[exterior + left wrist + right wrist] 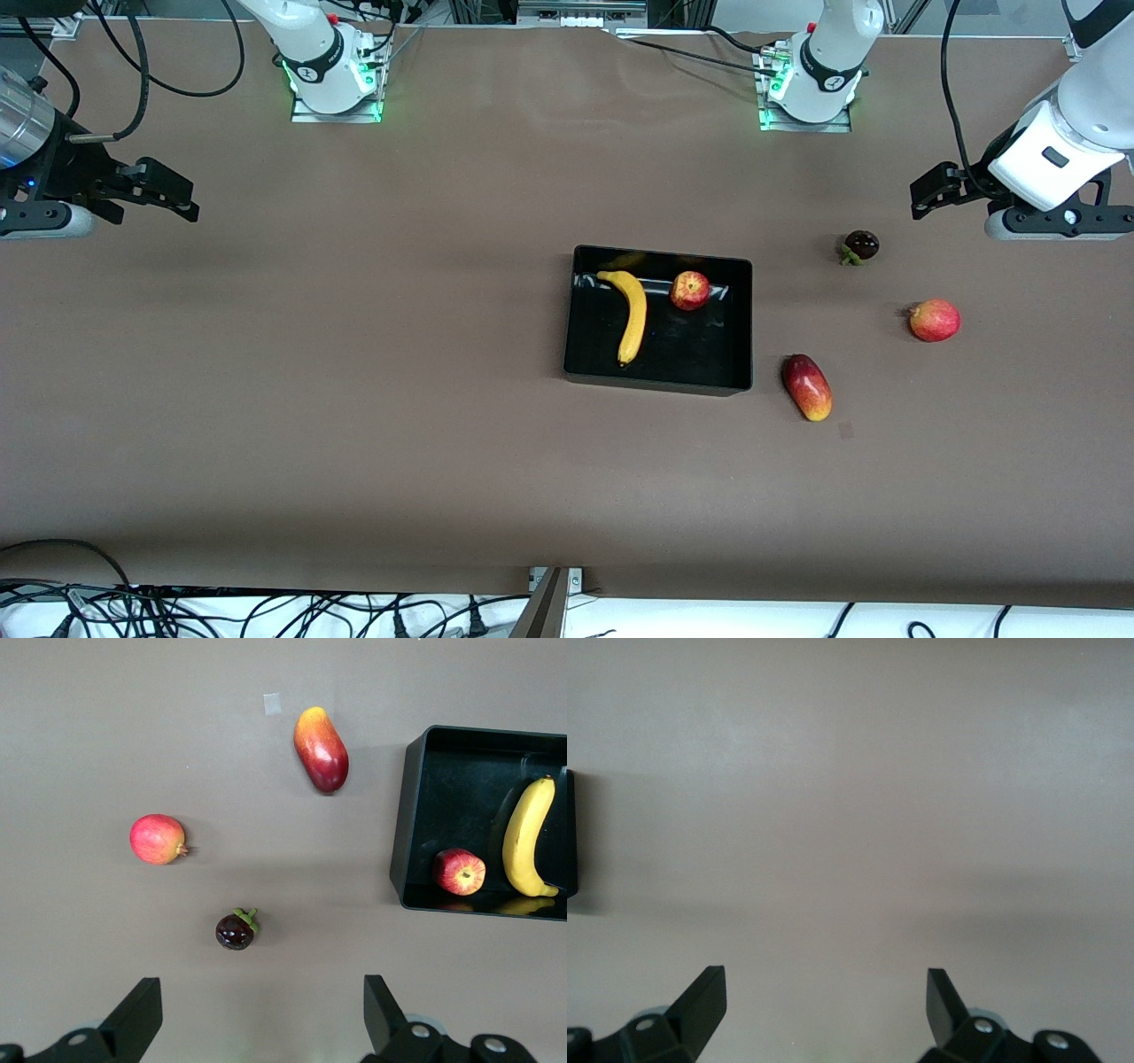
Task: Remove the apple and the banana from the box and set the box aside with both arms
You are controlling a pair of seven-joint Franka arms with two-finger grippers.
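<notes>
A black tray (pixel 658 372) sits mid-table, holding a banana (pixel 631 315) and, beside it, a small apple (pixel 689 290). A mango-like fruit (pixel 806 386), a second red fruit (pixel 935 320) and a dark purple fruit (pixel 860 245) lie toward the left arm's end. The left gripper (pixel 257 1014) and right gripper (pixel 826 1001) hang wide open and empty over bare table at either end.

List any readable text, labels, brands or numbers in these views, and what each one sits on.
None readable.
Right arm's base joint: small dark mark on the white shell, too small to read.
Left arm's base joint: same kind of mark, too small to read.
Tray, banana, apple and the loose fruits beside it: no labels or stickers.
Small pale square on the table: blank.
</notes>
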